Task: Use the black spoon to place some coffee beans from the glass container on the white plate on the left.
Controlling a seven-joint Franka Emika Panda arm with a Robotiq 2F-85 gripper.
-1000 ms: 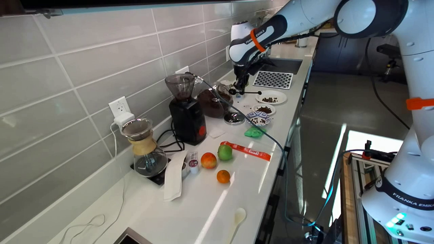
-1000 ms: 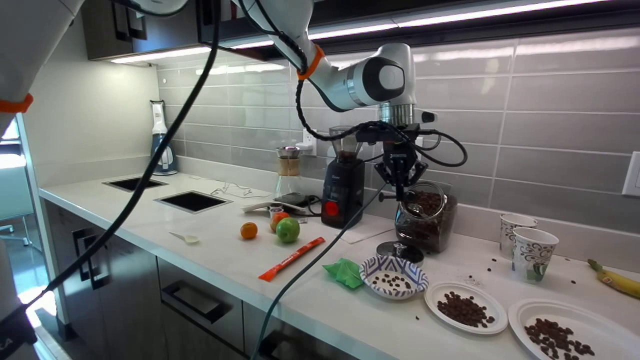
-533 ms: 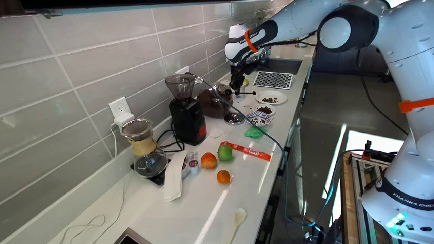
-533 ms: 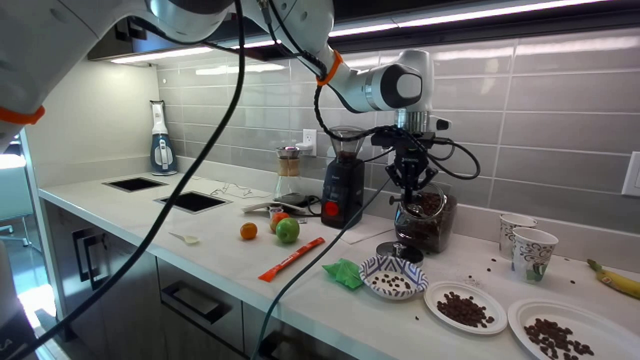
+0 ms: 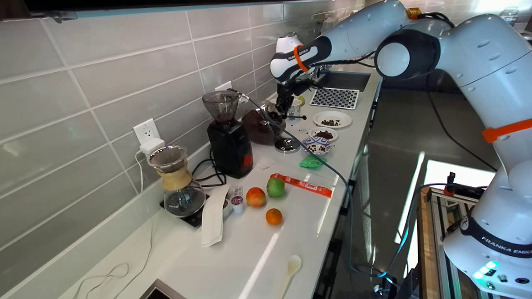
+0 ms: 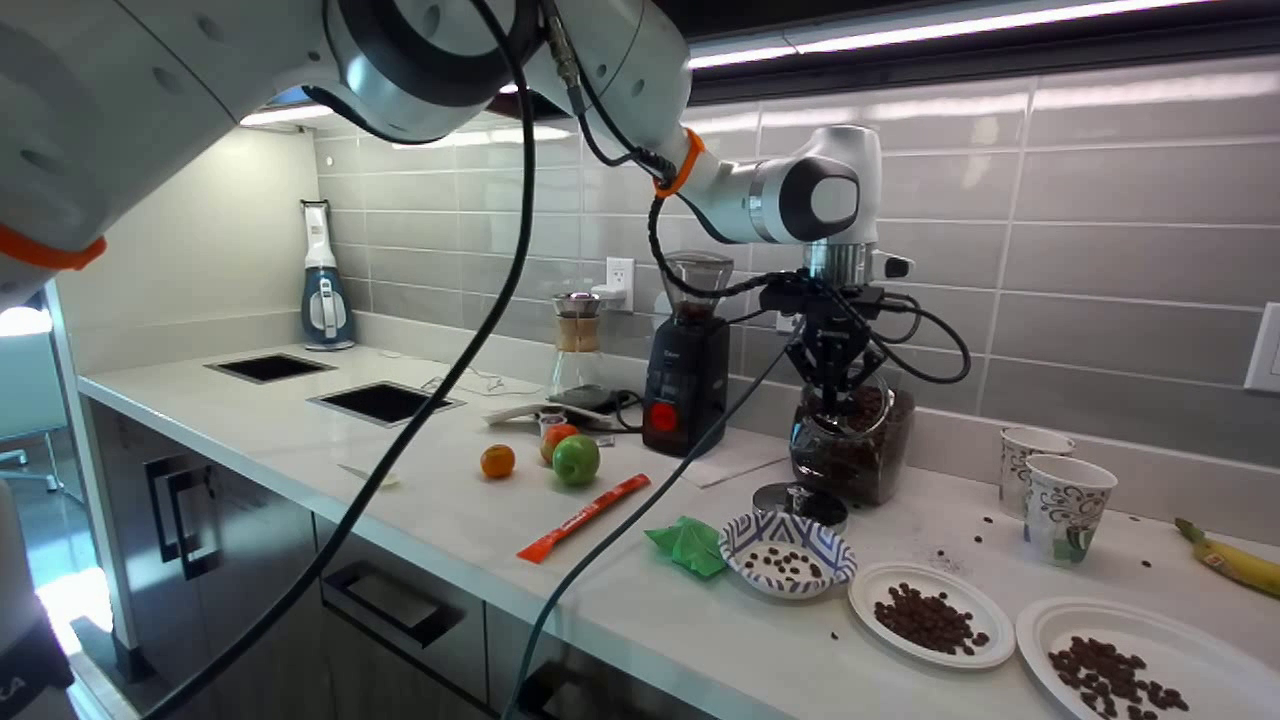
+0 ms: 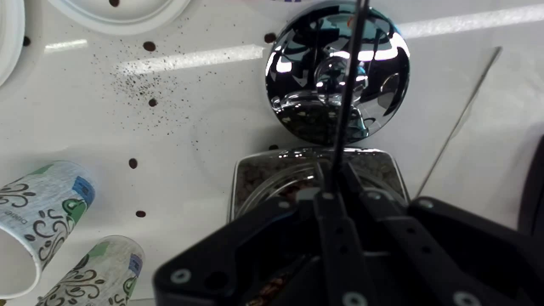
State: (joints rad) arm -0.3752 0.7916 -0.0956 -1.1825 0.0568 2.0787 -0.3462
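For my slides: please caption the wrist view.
The hand grips the black spoon close to the glass container, a shiny lid nearby.

arm [image 6: 640, 75]: lower; jaws: nearer the glass container [image 6: 868, 465]; black spoon [image 7: 350, 80]: shifted along with them

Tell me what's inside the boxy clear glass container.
Dark brown coffee beans show through the glass container. In the wrist view, the black gripper covers much of the container's mouth, hiding whether the slim black spoon dips inside.
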